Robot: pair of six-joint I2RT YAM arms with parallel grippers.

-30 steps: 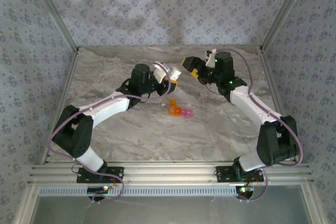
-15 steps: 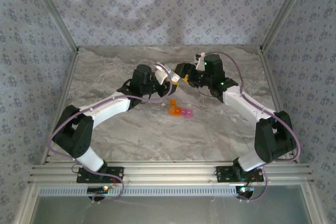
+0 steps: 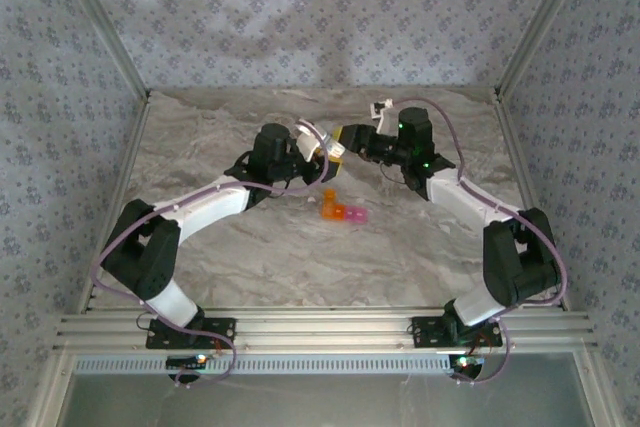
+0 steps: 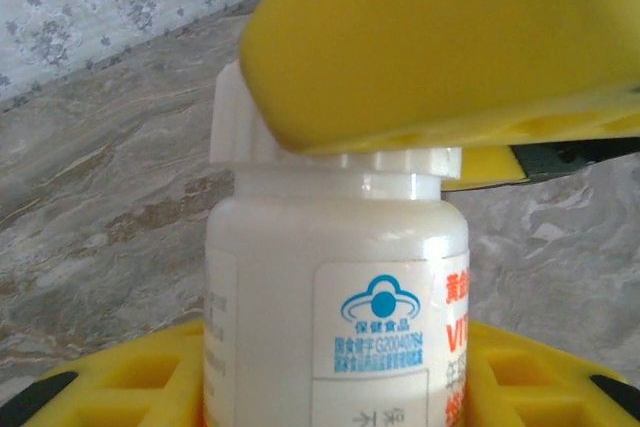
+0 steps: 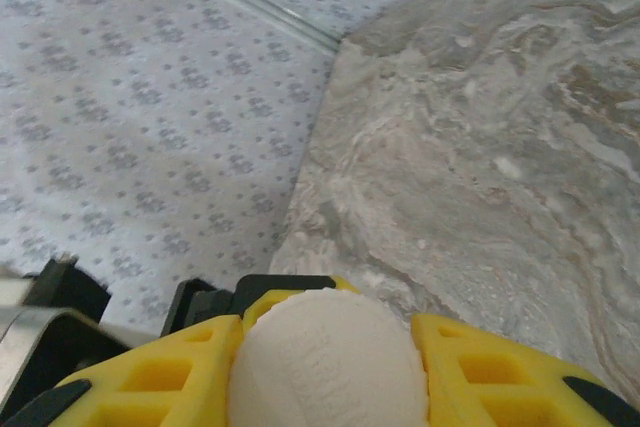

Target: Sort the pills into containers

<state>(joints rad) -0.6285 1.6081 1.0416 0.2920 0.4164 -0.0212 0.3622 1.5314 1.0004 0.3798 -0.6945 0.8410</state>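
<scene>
My left gripper (image 3: 318, 147) is shut on a small white bottle (image 4: 335, 277) with a printed label, its yellow fingers (image 4: 120, 387) on either side of the body. My right gripper (image 3: 345, 142) meets it from the right, and its yellow fingers (image 4: 440, 47) cover the bottle's top in the left wrist view. In the right wrist view the white cap (image 5: 330, 362) sits between those fingers (image 5: 150, 377). The containers (image 3: 343, 211), a short orange-to-pink strip, lie on the table just in front of both grippers. The pills are hidden.
The marble-patterned table (image 3: 300, 257) is ringed by patterned walls (image 3: 80, 147) and metal corner posts (image 3: 530, 37). A metal rail (image 3: 320, 332) runs along the near edge by the arm bases.
My right gripper has swung left to the bottle and is closing its jaws on the cap. The left arm has held still with the bottle.
</scene>
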